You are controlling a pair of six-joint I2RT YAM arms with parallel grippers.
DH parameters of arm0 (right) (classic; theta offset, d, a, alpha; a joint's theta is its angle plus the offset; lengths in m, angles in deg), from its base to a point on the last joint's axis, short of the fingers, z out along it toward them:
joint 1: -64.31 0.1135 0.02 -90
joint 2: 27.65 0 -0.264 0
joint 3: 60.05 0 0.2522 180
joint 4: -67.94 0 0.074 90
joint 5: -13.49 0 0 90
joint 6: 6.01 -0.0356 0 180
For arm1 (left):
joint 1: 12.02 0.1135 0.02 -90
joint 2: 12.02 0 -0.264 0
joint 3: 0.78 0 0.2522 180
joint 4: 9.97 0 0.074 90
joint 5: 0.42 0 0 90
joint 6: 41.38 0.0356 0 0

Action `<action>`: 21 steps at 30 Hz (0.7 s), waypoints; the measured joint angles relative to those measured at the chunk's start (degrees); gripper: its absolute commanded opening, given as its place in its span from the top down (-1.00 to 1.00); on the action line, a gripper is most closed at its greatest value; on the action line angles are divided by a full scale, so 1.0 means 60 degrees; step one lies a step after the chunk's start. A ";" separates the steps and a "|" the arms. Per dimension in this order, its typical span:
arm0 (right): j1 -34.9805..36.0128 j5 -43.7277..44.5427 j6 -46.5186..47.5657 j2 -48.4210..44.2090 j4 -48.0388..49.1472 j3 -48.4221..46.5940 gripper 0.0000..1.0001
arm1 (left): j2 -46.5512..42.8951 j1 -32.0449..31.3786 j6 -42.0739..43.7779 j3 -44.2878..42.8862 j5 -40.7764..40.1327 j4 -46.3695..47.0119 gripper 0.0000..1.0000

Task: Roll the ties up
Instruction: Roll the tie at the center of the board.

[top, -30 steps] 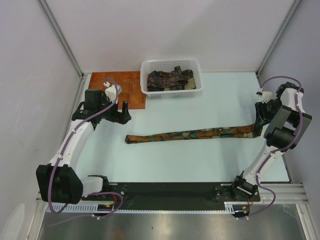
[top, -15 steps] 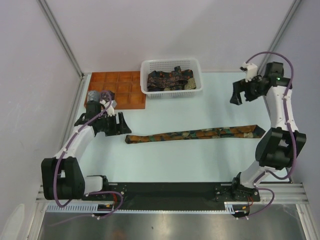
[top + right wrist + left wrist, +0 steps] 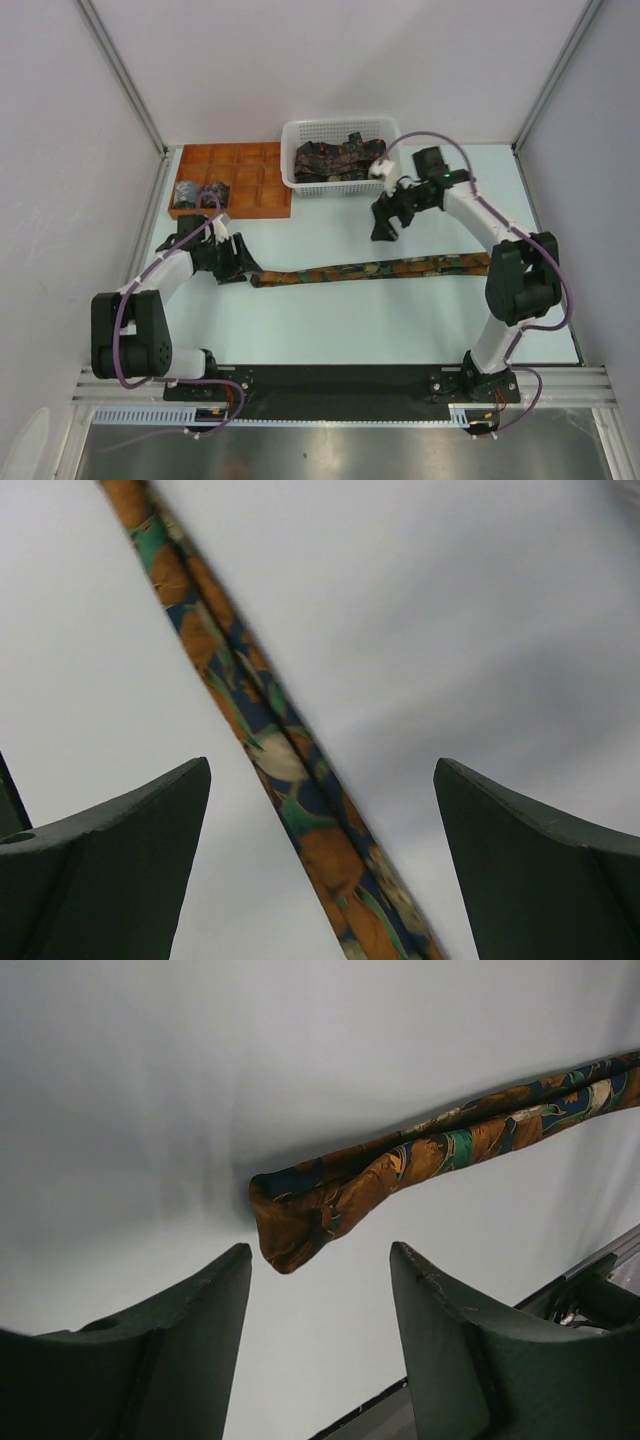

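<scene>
One long patterned tie (image 3: pixel 380 268) lies flat across the table, its narrow end at the left and its wide end at the right. My left gripper (image 3: pixel 236 263) is open and empty just left of the narrow end; in the left wrist view (image 3: pixel 320 1250) the tie's end (image 3: pixel 300 1215) lies just beyond the fingertips. My right gripper (image 3: pixel 383 226) is open and empty above the tie's middle; in the right wrist view (image 3: pixel 320 765) the tie (image 3: pixel 255 720) runs diagonally between the jaws. Two rolled ties (image 3: pixel 198 192) sit in the tray.
A white mesh basket (image 3: pixel 343 182) holding more ties (image 3: pixel 340 158) stands at the back centre. The orange-brown compartment tray (image 3: pixel 250 170) lies at the back left. The black base rail (image 3: pixel 340 380) runs along the near edge.
My right arm has swung from the tie's wide end at the far right to above its middle. My left gripper has moved from the tray down to the narrow end.
</scene>
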 measured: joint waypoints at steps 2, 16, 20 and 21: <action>0.0911 0.0197 0.0382 0.0153 0.0168 0.0186 -0.99 | 0.0189 0.0004 -0.0146 0.0025 0.0036 0.0135 -0.15; 0.3530 0.0863 0.2361 0.1566 0.1253 0.0645 -0.98 | 0.1126 0.0022 -0.0492 0.0036 0.0393 0.0736 0.03; 0.3759 0.0958 0.2583 0.1832 0.1413 0.0648 -0.83 | 0.1392 0.0022 -0.0499 -0.0062 0.0426 0.0765 0.17; 0.3796 0.0976 0.2619 0.1909 0.1439 0.0648 -0.81 | 0.1472 0.0022 -0.0495 -0.0131 0.0430 0.0769 0.20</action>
